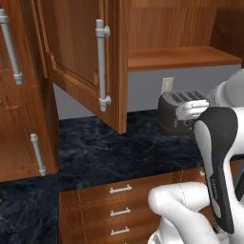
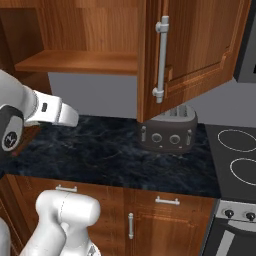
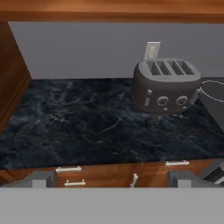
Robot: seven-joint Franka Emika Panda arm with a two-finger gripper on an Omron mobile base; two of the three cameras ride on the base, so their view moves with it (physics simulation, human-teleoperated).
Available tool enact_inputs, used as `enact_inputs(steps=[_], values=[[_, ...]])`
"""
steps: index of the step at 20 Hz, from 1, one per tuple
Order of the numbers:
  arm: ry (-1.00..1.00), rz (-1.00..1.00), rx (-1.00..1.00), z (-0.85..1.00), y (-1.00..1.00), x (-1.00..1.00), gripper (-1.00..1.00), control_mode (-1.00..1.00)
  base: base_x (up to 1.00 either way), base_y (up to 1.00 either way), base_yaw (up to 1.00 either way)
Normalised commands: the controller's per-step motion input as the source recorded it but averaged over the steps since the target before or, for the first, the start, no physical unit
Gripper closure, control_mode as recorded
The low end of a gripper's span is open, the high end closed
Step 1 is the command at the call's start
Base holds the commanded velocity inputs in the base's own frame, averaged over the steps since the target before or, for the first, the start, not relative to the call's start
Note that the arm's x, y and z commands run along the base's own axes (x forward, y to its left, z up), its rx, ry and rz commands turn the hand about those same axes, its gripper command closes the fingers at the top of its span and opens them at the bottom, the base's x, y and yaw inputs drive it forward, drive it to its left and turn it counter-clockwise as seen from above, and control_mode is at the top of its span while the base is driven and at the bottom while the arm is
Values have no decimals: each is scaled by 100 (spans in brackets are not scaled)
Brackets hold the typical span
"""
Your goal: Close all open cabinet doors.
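While one cabinet door (image 1: 88,62) stands swung out, upper left of the left base view | shelf (image 1: 181,57) exposed, closing not done | my tool (image 3: 111,178) wide open, empty, over bench (image 3: 87,127) near toaster (image 3: 166,85)

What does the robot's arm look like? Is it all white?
Mostly white. The arm is made of smooth, rounded, glossy white shells, with a long dark grey-black panel down one link and dark joints between sections. In the right base view a dark round joint cap carries a small white mark. The gripper has two small, blocky grey fingertips. No loose cables show.
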Motion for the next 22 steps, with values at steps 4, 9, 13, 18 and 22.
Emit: enact_inputs(steps=[4,9,13,18,22], values=[[33,-4,6,18,0,-38,-100,-100,0,0,0],[14,-10,18,13,0,-47,-100,-100,0,0,0],[3,-1,22,9,0,-45,-100,-100,0,0,0],[0,-3,27,11,4,-41,-100,-100,0,0,0],[-1,0,28,4,12,-39,-100,-100,0,0,0]])
